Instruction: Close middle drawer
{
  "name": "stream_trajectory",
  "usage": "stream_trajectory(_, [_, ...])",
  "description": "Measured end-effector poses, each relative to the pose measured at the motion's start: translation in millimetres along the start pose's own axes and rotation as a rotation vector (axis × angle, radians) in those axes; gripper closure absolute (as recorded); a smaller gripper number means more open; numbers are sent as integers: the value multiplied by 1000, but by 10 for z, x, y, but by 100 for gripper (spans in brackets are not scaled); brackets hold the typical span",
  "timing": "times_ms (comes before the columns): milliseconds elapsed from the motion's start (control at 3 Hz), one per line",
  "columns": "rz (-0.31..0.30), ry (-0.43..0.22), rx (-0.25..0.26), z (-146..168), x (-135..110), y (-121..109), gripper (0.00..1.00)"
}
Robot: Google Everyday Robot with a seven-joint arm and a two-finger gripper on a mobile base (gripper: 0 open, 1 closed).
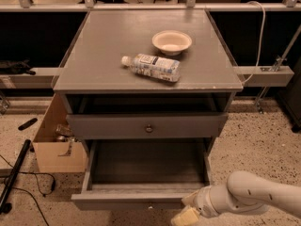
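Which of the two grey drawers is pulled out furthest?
The middle drawer, the lower of the two: its deep box lies open, front panel near the claw at bottom right. The upper drawer, under the tabletop, is only partly pulled out.
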State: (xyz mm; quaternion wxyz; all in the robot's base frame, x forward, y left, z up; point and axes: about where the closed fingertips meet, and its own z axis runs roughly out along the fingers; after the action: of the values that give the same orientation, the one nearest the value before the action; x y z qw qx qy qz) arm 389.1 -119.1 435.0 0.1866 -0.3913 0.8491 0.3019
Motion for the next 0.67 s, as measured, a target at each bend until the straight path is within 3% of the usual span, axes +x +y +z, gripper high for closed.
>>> stream_trajectory(333, [11,9,1,23,2,-42,3])
stream_trajectory(667, [-9,21,6,181,-346,-353,25])
